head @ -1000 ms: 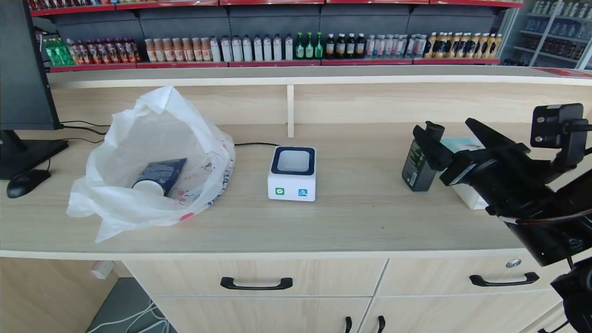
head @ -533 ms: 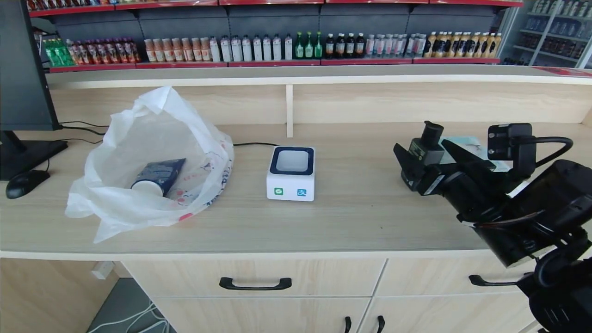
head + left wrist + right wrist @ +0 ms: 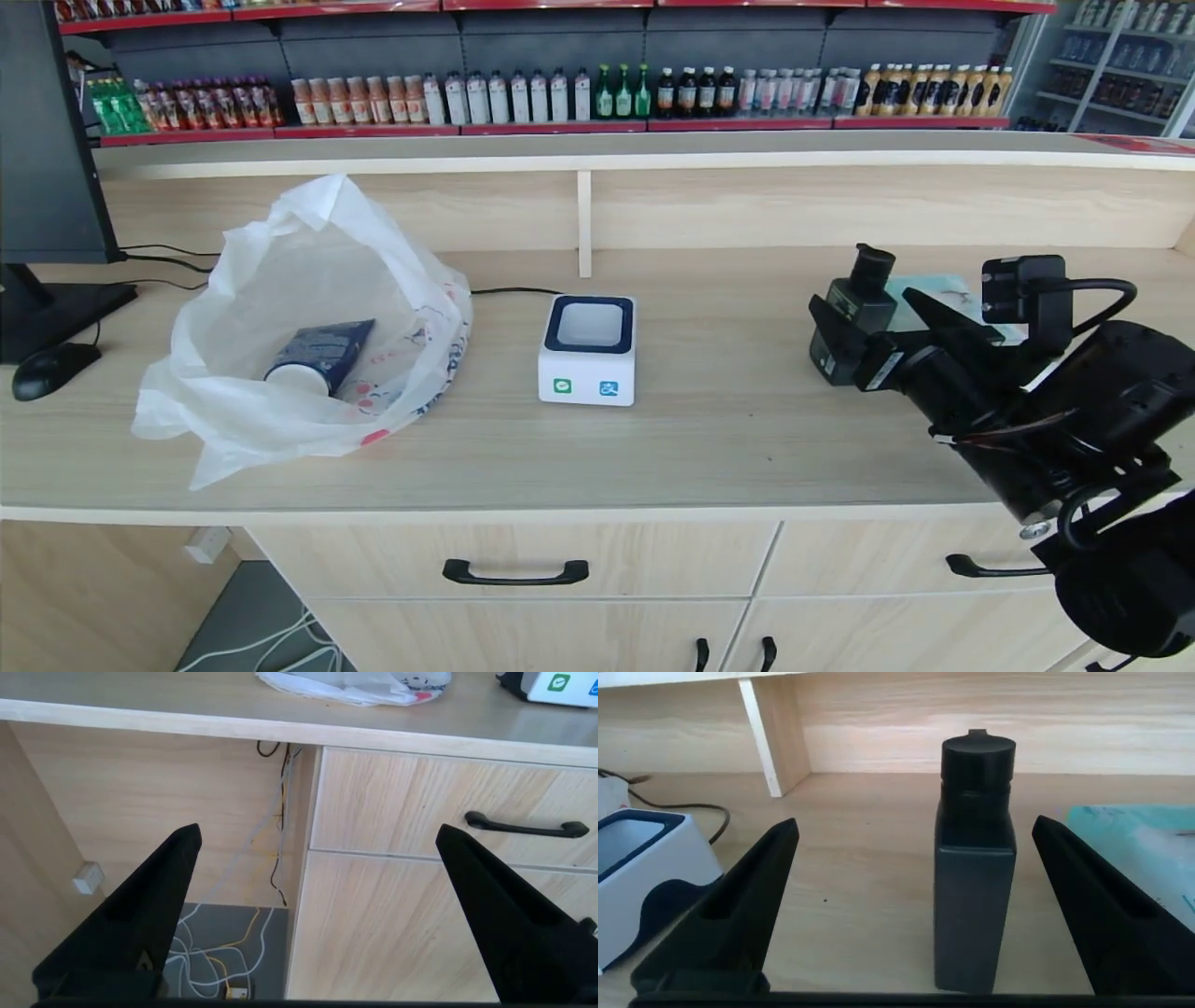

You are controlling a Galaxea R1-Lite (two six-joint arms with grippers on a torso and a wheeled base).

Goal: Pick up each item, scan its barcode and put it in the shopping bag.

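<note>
The right hand (image 3: pixel 868 315) is straddling the upright dark bottle (image 3: pixel 973 887) on the surface (image 3: pixel 728 439), fingers (image 3: pixel 738 905) released; a teal pack (image 3: pixel 1139 831) is lying just beside, the scanner (image 3: pixel 589 350) standing opposite. The left hand (image 3: pixel 318 835) is hanging released below.

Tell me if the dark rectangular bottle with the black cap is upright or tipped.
Upright: the dark rectangular bottle stands on its base on the wooden counter, black cap on top.

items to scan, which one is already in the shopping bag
The dark blue tube, lying inside the white shopping bag; the black bottle and teal box are out on the counter.
</note>
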